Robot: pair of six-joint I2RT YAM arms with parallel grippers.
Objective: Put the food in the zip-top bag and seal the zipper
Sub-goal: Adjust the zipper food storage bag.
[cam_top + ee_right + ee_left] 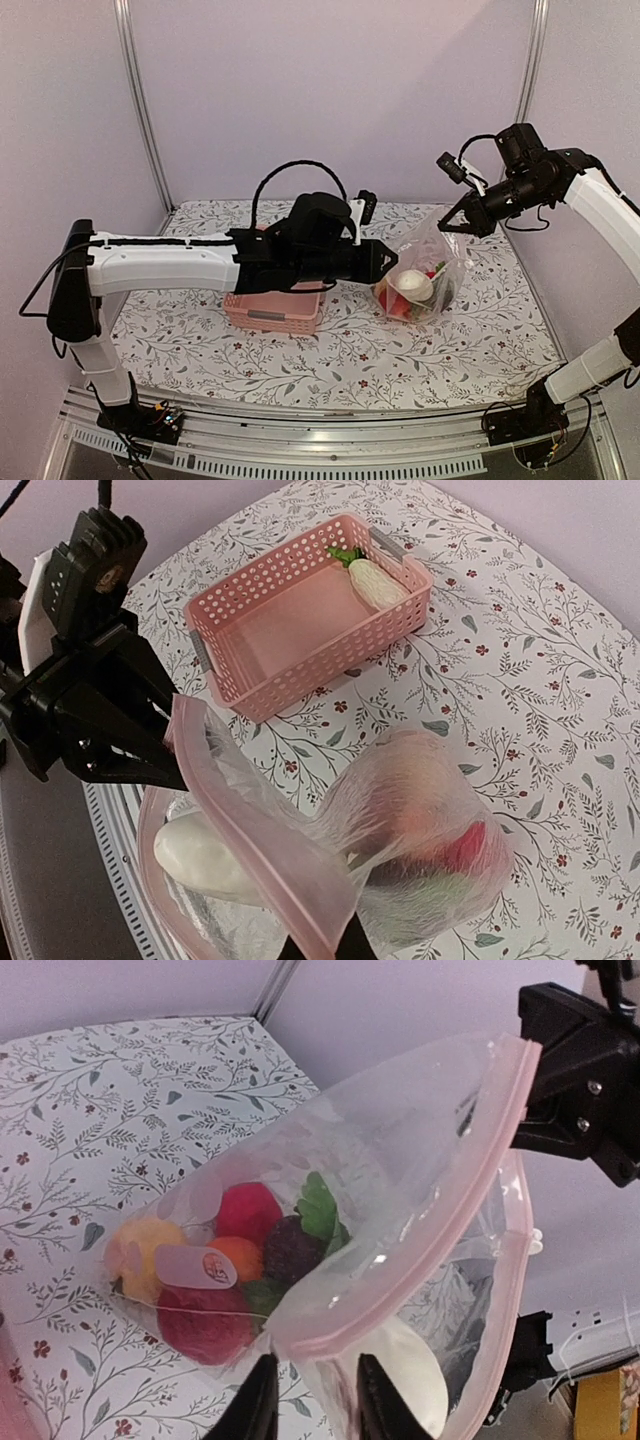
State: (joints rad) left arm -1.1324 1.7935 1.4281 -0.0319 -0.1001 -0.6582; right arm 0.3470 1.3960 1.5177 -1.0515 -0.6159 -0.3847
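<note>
**Bag hangs open between both grippers, zipper unsealed**

You have the zip-top bag over the right half of the table, well in from the near edge and closer to the right edge than the left. Its belly rests on the cloth, while its mouth is lifted and held on a slant between your two arms. The zipper is not sealed: the two pale pink strips stand apart and the mouth gapes. The food is bunched at the bottom of the bag. There you see a yellow lemon, an orange piece, two red pieces and a dark maroon piece with a green leaf beside it, all touching one another. A white radish piece lies just inside the mouth, between the strips.

Your left gripper is closing on the bag's lip at the lower end of the mouth, with a finger on either side of the pink strip. Your right gripper pinches the strip's other, higher end. In its own wrist view only the fingertips show at the bottom edge, closed on the plastic.

Just left of the bag, under your left arm, the pink basket sits near the table's middle. A second radish piece, white with green leaves, lies in one corner of it, against the wall.
</note>
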